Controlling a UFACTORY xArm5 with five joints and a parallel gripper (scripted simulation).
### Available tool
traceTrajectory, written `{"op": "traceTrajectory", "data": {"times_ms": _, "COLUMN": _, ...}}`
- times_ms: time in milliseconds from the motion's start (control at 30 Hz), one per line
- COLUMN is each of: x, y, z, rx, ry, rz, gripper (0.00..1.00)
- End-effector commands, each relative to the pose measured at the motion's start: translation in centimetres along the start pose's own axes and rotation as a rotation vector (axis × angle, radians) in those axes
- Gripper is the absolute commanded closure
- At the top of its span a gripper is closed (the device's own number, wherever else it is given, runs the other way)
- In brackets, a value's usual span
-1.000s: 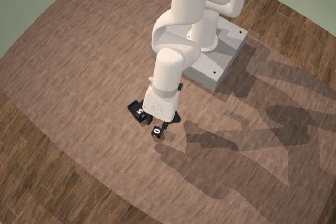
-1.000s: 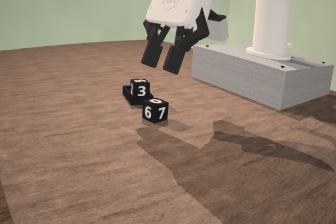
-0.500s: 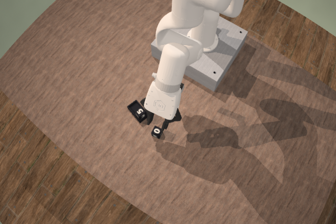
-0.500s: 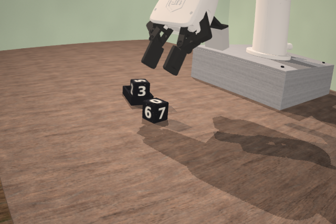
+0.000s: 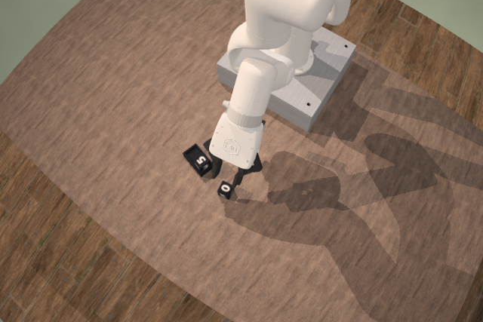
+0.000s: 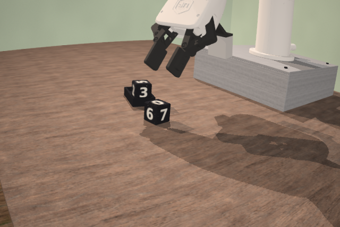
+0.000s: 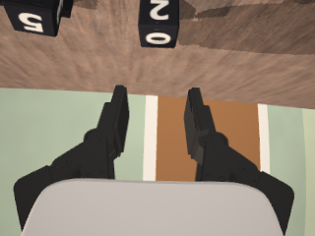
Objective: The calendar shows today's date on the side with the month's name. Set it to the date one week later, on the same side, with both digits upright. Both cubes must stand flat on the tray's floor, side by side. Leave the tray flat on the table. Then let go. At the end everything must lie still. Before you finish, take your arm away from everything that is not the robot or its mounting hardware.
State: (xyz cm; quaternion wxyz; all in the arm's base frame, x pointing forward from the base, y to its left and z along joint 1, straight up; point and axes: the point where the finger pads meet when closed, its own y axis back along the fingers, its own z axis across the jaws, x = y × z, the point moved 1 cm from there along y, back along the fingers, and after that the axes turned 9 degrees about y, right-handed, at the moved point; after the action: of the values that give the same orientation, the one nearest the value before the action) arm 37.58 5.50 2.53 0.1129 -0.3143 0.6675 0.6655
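A small black tray (image 5: 190, 152) (image 6: 128, 94) lies flat on the wooden table. One black cube (image 5: 201, 161) (image 6: 142, 90) (image 7: 33, 18) stands in the tray's right end, with 5 on top and 3 on the side facing the exterior camera. The second black cube (image 5: 225, 188) (image 6: 156, 112) (image 7: 157, 23) stands on the table outside the tray, just in front of it, with 0 on top and 6 and 7 on its sides. My gripper (image 5: 229, 173) (image 6: 164, 67) (image 7: 157, 100) is tilted, hangs in the air above and behind the loose cube, and is half open with nothing between the fingers.
The arm's grey base block (image 5: 312, 104) (image 6: 261, 81) stands on the table behind and to the right of the tray. The arm's shadows fall across the table to the right of the cubes.
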Motion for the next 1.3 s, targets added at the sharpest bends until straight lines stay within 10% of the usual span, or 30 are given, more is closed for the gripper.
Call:
{"op": "traceTrajectory", "data": {"times_ms": 0, "x": -0.1, "y": 0.0, "z": 0.0, "rx": 0.001, "ry": 0.0, "rz": -0.003, "gripper": 0.51}}
{"op": "traceTrajectory", "data": {"times_ms": 1267, "x": 1.8, "y": -2.7, "z": 0.3, "rx": 0.0, "ry": 0.0, "rz": -0.003, "gripper": 0.51}}
